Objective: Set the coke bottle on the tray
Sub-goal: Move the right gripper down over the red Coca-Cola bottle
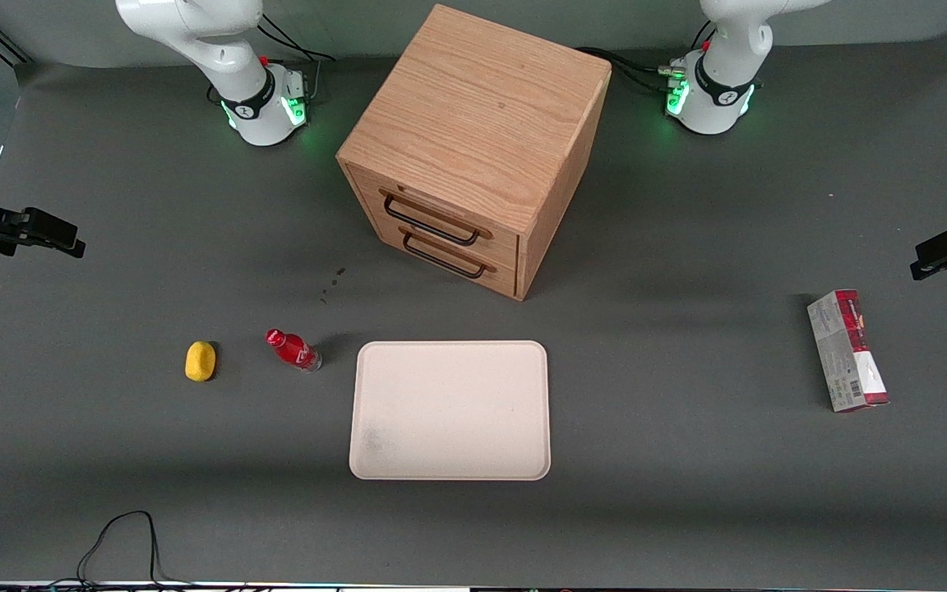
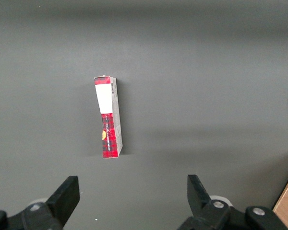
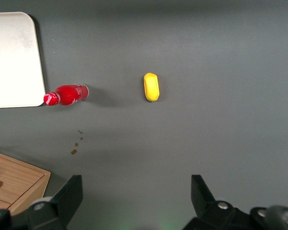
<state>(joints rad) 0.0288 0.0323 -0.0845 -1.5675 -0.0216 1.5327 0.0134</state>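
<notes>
Gripper (image 3: 134,201): high over the table, fingers spread wide, holding nothing. Bottle (image 1: 293,350): small, glossy red plastic, lying on the mat between smooth cream tray (image 1: 450,409) and rounded yellow lump (image 1: 200,361)

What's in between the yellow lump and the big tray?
The coke bottle lies between the yellow lump and the tray, seen in the front view. The gripper hangs open above.

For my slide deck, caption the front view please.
Coke bottle lies beside the tray, gripper open, high toward the working arm's end.
</notes>
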